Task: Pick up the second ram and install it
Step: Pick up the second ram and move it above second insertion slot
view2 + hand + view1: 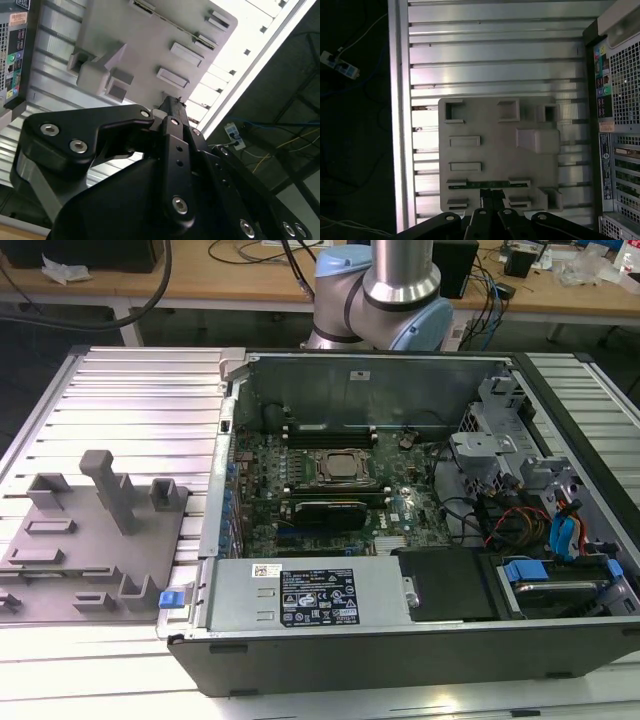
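My gripper [492, 192] hangs over the grey tray [490, 145], jaws together, gripping nothing. The ram [470, 185] lies flat in a tray slot, lined up with my fingertips.

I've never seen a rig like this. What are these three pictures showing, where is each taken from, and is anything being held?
One robot arm stands behind an open computer case. The exterior view looks at both from a camera off the arm. Both wrist views come from cameras riding on the arm, looking past its black gripper at a grey parts holder beside the case. A narrow green ram stick lies in that holder. The gripper hangs above it, fingers together, holding nothing.
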Robot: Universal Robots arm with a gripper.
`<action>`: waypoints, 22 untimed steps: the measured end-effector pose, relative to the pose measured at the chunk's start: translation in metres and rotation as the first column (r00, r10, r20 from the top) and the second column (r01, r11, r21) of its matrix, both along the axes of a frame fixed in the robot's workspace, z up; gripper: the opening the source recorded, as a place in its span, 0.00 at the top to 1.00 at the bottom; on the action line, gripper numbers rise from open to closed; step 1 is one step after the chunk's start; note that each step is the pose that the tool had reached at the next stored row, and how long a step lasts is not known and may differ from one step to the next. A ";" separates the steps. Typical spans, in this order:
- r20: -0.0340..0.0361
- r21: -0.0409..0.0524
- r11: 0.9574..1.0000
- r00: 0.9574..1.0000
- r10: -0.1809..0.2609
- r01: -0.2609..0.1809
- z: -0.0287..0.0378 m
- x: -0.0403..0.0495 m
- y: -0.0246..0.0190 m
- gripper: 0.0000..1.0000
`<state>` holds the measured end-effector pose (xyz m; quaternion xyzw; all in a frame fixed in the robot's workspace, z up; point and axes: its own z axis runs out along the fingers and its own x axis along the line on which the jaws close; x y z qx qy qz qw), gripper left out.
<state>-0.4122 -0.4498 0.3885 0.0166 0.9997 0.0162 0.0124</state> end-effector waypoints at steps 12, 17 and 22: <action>0.000 0.000 0.961 0.961 0.277 -0.277 -0.0001 0.0000 0.0000 0.89; 0.000 0.000 0.935 0.935 0.355 -0.355 0.0000 0.0000 0.0000 0.89; 0.000 0.000 0.912 0.912 0.410 -0.410 0.0000 0.0000 0.0000 0.89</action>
